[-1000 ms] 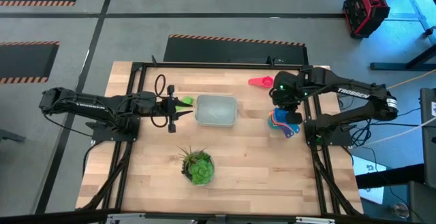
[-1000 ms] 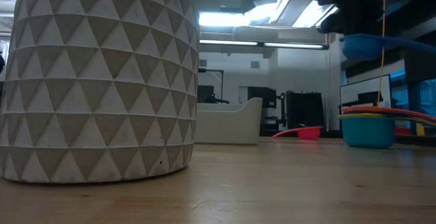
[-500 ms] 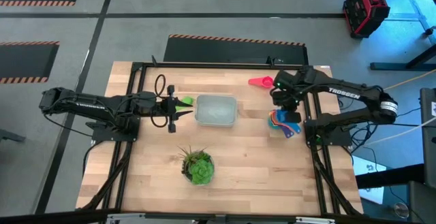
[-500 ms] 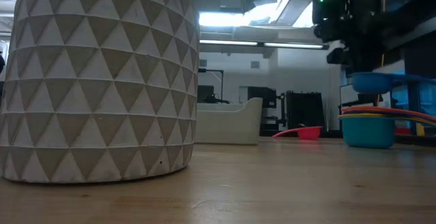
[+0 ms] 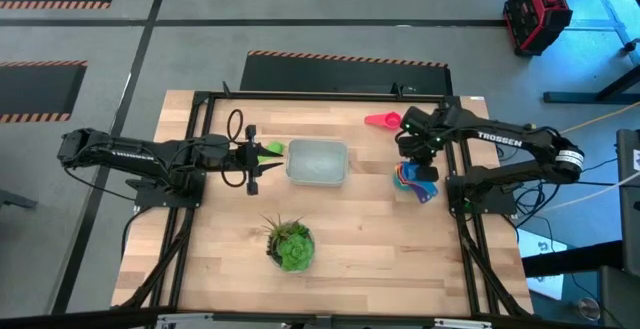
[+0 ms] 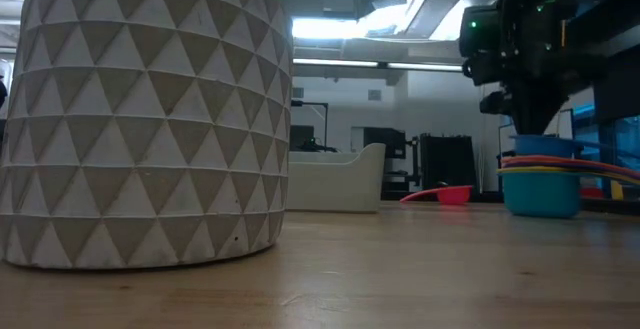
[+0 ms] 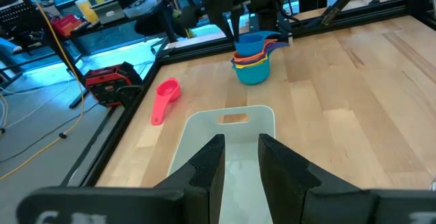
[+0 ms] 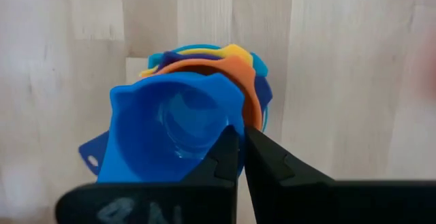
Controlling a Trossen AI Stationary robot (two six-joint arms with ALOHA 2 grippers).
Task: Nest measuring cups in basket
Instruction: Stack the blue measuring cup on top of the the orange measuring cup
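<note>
Cups: most of them sit nested in one stack on the bare table, right side, well apart from the basket. From the right wrist view the stack shows blue, orange, yellow and purple layers, with a blue cup on top. It looks seated in the stack or very nearly so; can't tell if it's fully down.

Right gripper is directly over the stack, fingers pressed together on the rim of that top blue cup. Low view agrees: the dark gripper comes down onto the top of the pile.

Two cups are outside the stack. The pink cup lies alone on the table near the far edge, between basket and stack but touching neither. The green cup is at the left gripper, just beside the basket's left end; the fingers are slightly apart and hold nothing; the cup lies on the table below them.

The basket holds nothing that I can see; the high view looks straight into it and shows only bare bottom.

Status, my read: nesting is partway done, on the table rather than in the basket. Left: release the blue cup, add pink and green, get the whole stack into the basket. Nothing counts as delivered yet.

The potted plant sits at the near side, clear of both arms.
</note>
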